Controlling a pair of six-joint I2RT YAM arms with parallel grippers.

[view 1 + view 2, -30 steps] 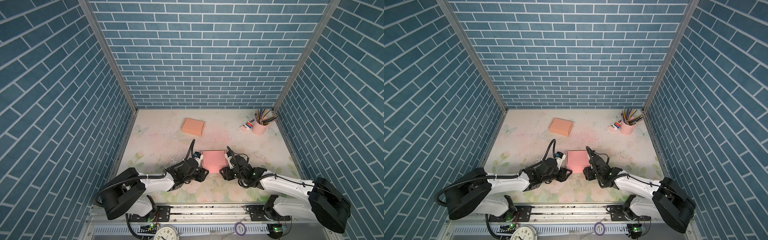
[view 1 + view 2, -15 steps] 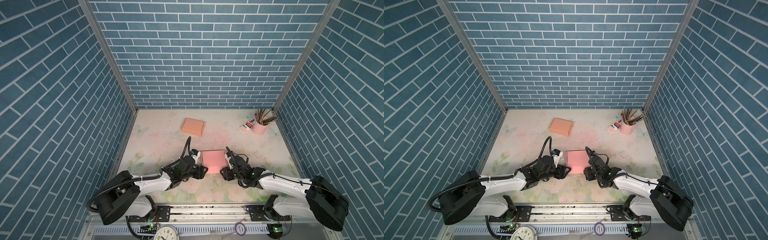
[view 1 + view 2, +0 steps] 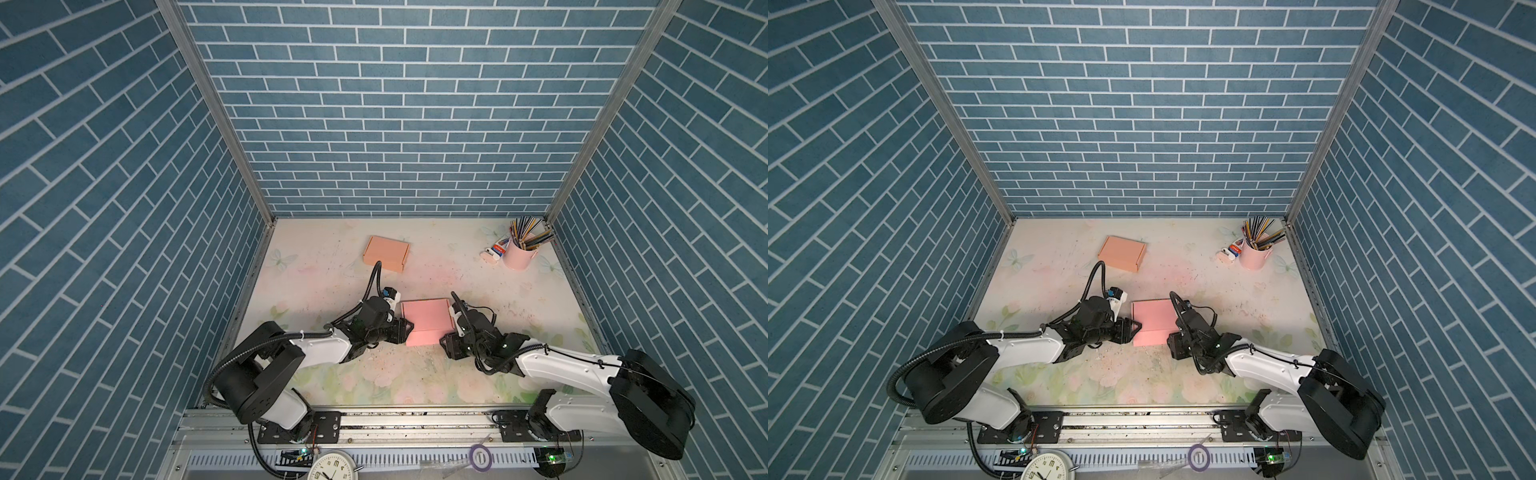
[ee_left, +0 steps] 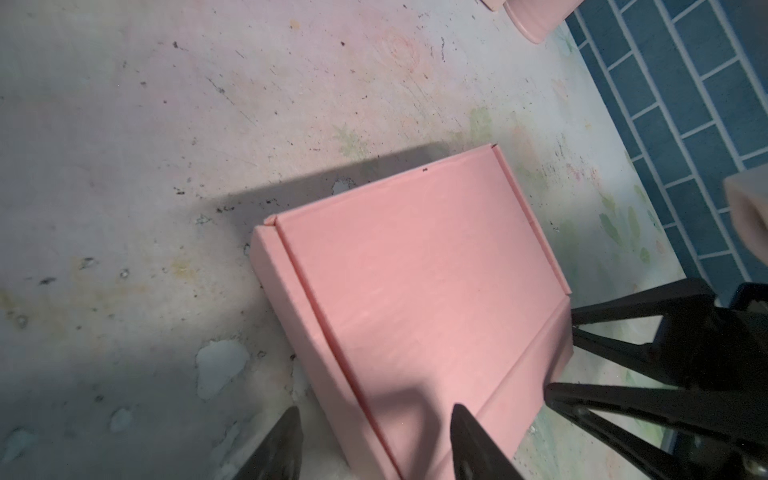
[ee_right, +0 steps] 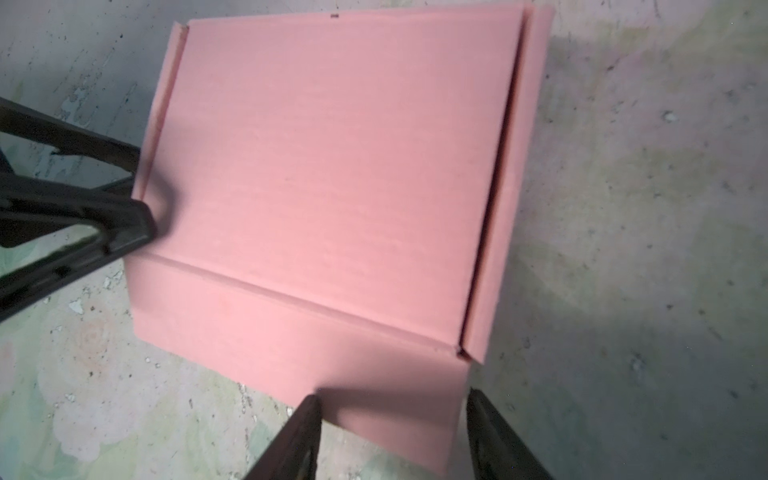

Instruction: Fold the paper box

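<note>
1. Movement over the last second is nearly all on the left arm: the left gripper point(image 4: 376, 440) backs a little off the pink box point(image 3: 424, 321), then comes in again at its left side wall, slightly farther from the robot's base in both top views. The right gripper point(image 5: 395, 428) barely shifts and the box keeps its place
2. Left gripper now: its fingers are spread and straddle the left side wall near the front corner, one tip over the lid and one over the table point(image 3: 457, 266); I see no pinch
3. Right gripper: its fingers are likewise spread about the box's front right corner and are not visibly clamped on it
4. Meaning, as I judge it: this is a re-seating of the left gripper, not a fold. The lid already lies down between the side walls, so the task looks close to its end. The walls may yet need a squeeze, since a dark gap runs along the lid's right edge in the right wrist view
5. Place: the box lies flat on the table near the front middle, between the two grippers, well apart from the tan box point(image 3: 385, 253) and the pencil cup point(image 3: 518, 257) at the back
6. Heading: the lid faces up and the front wall faces the robot's base. The long axis runs across the table from one gripper to the other; which long edge is the hinge I cannot tell
</note>
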